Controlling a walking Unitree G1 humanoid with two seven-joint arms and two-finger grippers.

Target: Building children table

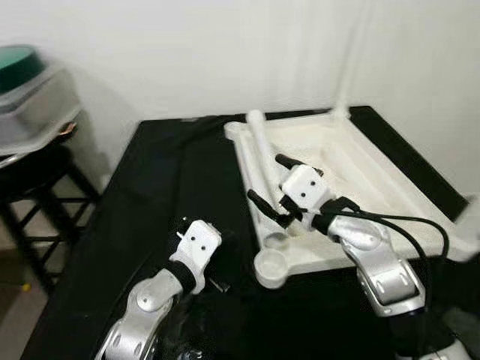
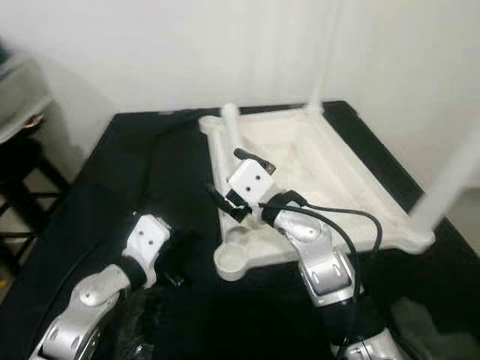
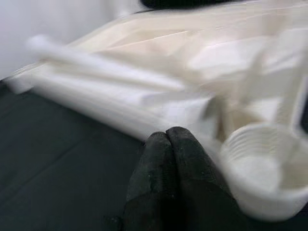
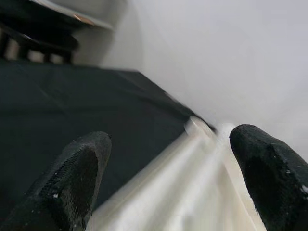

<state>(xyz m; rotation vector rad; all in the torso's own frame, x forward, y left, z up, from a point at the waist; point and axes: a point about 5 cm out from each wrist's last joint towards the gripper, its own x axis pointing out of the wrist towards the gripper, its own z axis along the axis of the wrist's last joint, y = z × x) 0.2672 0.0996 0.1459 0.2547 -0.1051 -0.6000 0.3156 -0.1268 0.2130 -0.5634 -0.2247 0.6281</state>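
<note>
White plastic children's table (image 1: 375,180), upside down on a black-covered tabletop (image 1: 172,187), two legs already standing at the right-hand corners. Loose white leg (image 1: 262,154) lying along the near-left edge of the underside, near an empty threaded corner socket (image 1: 271,266).

Right gripper (image 1: 272,187) poised over the loose leg, jaws spread wide to either side of it, nothing gripped yet. Left gripper (image 3: 168,144) low over the cloth just beside the socket, jaws pressed together, empty.

Best approach, judging from here: lower squarely, close around the leg's middle, lift level, then stand it in the socket and twist.
</note>
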